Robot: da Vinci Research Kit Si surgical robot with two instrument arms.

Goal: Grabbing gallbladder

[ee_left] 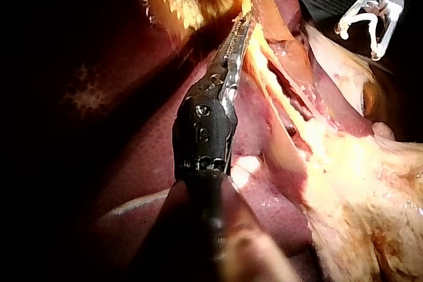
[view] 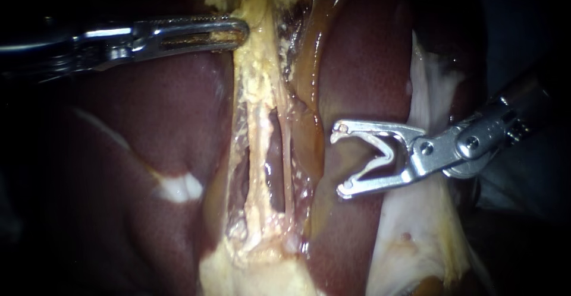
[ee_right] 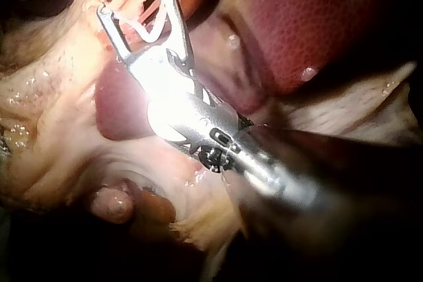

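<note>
In the endoscope view the left instrument [view: 238,31] reaches in from the upper left, its jaws slightly open at the left edge of the yellowish gallbladder [view: 254,10] at top centre. The right instrument [view: 339,162] hangs right of centre over the dark liver [view: 148,123], jaws spread wide and holding an open white clip. The right wrist view shows a small rounded lump [ee_right: 112,204] in pale tissue beside that instrument.

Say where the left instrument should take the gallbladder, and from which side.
Probably the pale narrow neck above the tubes, from its left. It runs straight up the endoscope view, and the left instrument lies crosswise at its left edge, so it could close across the strand. Lower down, the tubes are thin and splayed.
</note>
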